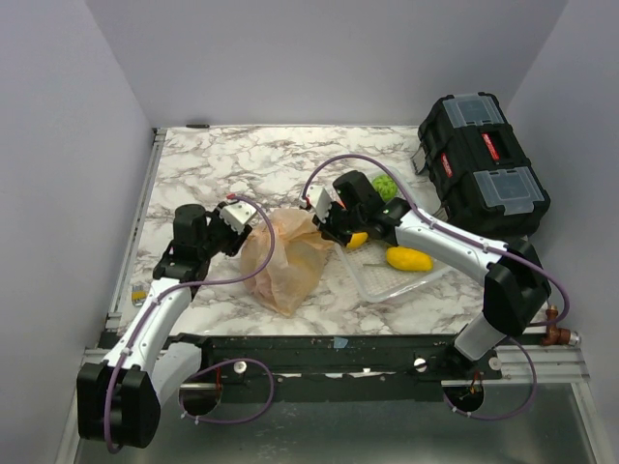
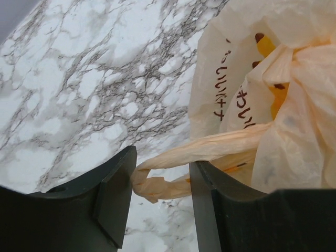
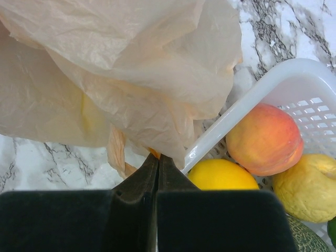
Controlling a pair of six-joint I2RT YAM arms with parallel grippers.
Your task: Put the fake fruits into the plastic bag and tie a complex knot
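Closest to us, the left gripper (image 2: pixel 163 169) has its jaws apart, and a twisted handle strip (image 2: pixel 210 149) of the plastic bag (image 2: pixel 294 142) lies loosely across the gap, its bunched end by the left finger. The bag sits on the marble table (image 1: pixel 203 164) between the two arms, and a yellow, brown-tipped print (image 2: pixel 265 44) shows on it.

The right gripper (image 3: pixel 158 160) has its jaws pressed together at the bag's far edge. We cannot tell whether a fold of plastic is pinched there.

We judge the tying step to be in hand, with no finished knot visible. The next move calls for a firm grip on the strip, so that it can be crossed with the other handle and drawn tight.

Just beside the bag, the white lattice basket (image 3: pixel 247 110) holds a peach (image 3: pixel 265 137), a lemon (image 3: pixel 223 176) and a pale yellow fruit (image 3: pixel 304 186), so the filling looks incomplete. The basket rim crowds the right gripper. A black toolbox (image 1: pixel 484 164) stands well apart.
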